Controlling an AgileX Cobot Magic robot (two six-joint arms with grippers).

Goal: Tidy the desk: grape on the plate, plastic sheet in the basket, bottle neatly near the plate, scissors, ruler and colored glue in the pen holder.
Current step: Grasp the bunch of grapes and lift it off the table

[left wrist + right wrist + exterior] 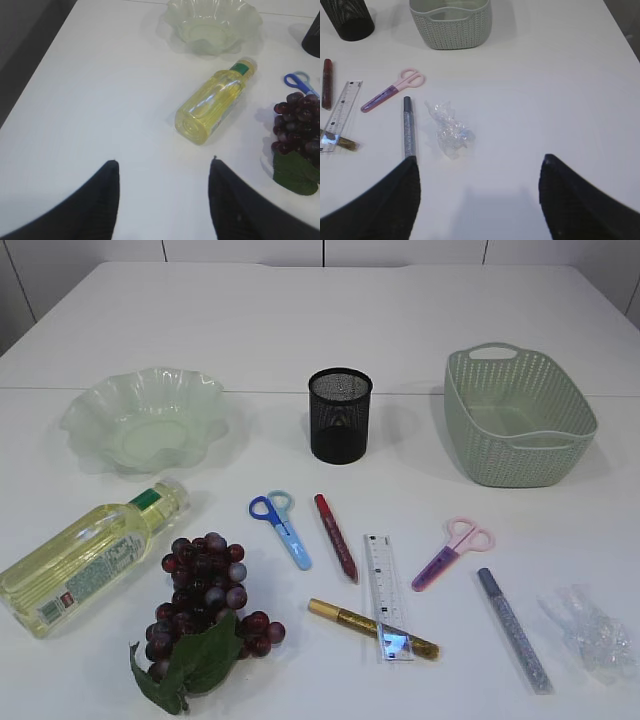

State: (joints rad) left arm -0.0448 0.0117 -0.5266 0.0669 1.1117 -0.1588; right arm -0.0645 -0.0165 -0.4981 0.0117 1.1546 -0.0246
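Observation:
A bunch of dark grapes (207,607) with a green leaf lies front left beside a lying yellow bottle (88,555), which also shows in the left wrist view (212,102). A pale green wavy plate (146,420) is back left. Blue scissors (280,526), a red glue pen (335,536), a clear ruler (386,596), a gold glue pen (370,628), pink scissors (453,552) and a silver glue pen (514,629) lie in the middle. Crumpled plastic sheet (592,629) is front right, ahead of my open right gripper (479,167). My left gripper (164,162) is open and empty, short of the bottle's base.
A black mesh pen holder (340,414) stands at the centre back. A grey-green woven basket (519,416) stands at the back right. The white table's left edge shows in the left wrist view (35,75). Neither gripper shows in the exterior view.

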